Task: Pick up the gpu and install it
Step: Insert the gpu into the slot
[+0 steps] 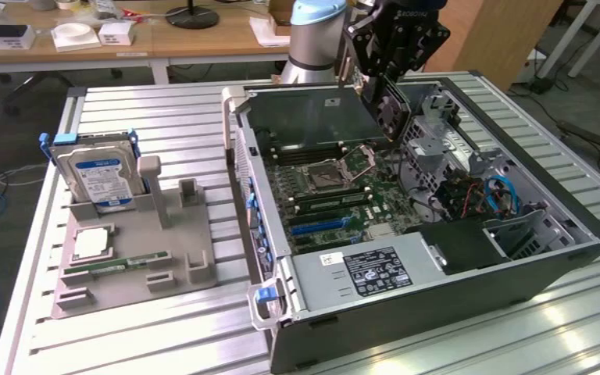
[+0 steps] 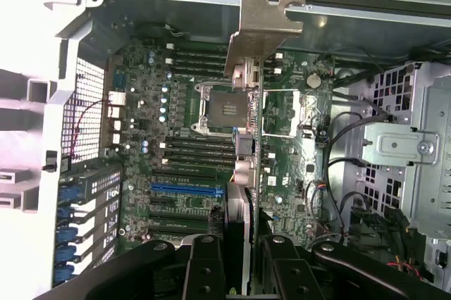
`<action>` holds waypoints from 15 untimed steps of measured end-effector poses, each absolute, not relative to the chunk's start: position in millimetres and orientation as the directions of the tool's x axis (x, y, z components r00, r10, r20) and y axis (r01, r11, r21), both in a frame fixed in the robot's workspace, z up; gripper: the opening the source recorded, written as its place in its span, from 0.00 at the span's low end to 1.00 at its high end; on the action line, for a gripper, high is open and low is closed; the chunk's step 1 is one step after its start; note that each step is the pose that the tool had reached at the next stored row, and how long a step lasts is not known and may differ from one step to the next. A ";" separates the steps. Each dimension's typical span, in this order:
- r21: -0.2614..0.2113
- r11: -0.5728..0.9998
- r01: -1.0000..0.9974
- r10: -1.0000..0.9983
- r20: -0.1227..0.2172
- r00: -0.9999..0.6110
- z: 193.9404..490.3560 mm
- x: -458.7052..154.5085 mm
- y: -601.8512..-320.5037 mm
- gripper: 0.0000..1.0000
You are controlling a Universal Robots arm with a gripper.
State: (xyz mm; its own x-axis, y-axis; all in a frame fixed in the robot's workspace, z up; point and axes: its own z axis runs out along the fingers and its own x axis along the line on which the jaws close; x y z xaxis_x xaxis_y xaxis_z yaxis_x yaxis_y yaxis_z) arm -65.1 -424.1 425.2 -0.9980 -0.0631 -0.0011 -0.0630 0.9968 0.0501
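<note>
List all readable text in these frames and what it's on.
"ROBOTIQ": faint, on the housing of the gripper, exterior view.
Blue label on the hard drive: print too small to read.
Black label on the power supply: too small to read.
Markings on the motherboard: too small to read.

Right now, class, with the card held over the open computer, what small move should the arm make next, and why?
Probably turn the gripper about a quarter turn to match the blue slot: the card it grips hangs above the board, not yet lined up with that slot.
</note>
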 end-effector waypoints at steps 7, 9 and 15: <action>0.046 0.993 -0.110 -0.110 -0.001 -0.994 425.1 -65.1 -424.1 0.27; 0.046 0.991 -0.129 -0.129 -0.001 -0.992 425.1 -65.1 -424.1 0.27; 0.049 0.980 -0.195 -0.195 -0.001 -0.981 425.0 -65.1 -424.0 0.27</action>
State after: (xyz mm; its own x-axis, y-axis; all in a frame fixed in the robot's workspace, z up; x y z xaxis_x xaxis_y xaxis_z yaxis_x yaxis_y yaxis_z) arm -65.1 -424.0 425.0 -0.9808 -0.1950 -0.0011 -0.1948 0.9796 0.0493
